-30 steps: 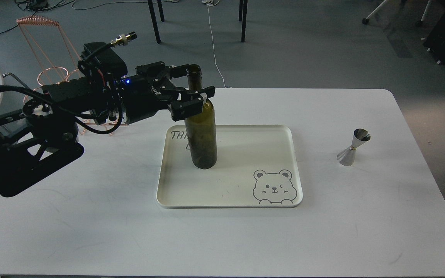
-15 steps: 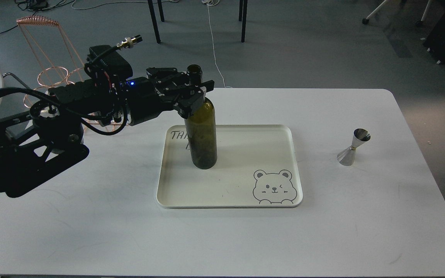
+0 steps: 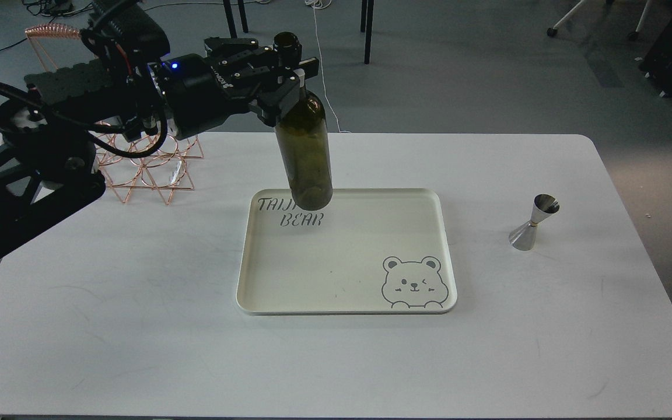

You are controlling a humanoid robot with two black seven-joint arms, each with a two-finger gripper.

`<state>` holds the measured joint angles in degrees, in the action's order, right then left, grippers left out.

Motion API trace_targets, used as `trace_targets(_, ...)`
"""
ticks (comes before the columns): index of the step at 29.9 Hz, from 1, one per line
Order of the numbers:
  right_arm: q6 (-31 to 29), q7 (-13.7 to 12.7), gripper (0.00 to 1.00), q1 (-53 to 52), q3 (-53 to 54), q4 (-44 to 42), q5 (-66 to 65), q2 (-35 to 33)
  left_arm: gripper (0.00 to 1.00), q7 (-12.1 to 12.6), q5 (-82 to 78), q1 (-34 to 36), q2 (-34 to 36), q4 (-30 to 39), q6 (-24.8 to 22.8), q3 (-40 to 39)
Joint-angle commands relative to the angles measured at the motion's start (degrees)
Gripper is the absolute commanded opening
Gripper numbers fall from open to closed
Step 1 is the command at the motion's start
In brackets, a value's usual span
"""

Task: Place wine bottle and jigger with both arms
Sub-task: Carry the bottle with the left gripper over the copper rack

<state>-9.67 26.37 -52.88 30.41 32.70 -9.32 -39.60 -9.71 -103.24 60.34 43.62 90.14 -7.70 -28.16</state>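
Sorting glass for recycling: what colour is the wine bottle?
Dark olive-green, seen in the head view: the wine bottle.

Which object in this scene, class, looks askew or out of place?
The tall dark green glass wine bottle hangs tilted above the cream rectangular tray, clamped at its neck by the left tool. The steel hourglass jigger stands upright.

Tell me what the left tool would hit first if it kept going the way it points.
The left tool, shut on the bottle neck, points toward the right. Beyond the bottle, that line looks free above the table, though depth is hard to judge.
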Motion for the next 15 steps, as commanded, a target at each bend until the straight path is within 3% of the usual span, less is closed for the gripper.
trace_targets(1,0.0,0.0,0.98,0.4,0.0,-0.1,0.0,-0.5,0.14,-0.1,1.5,2.3,4.1,-0.7,-0.4,-0.1)
trace_targets(7,-0.6,0.0,0.98,0.5,0.0,-0.1,0.0,-0.9,0.14,-3.3,5.2,5.1,11.6,-11.5,-0.3,0.5)
trace_targets(10,-0.6,0.0,0.98,0.6,0.0,0.1,0.0,-0.7,0.13,-7.1,5.2,5.1,13.6,-17.5,0.0,0.6)
trace_targets(15,-0.6,0.0,0.98,0.4,0.0,0.3,0.0,-0.3,0.13,-8.3,5.6,5.1,16.8,-19.3,0.0,0.7)
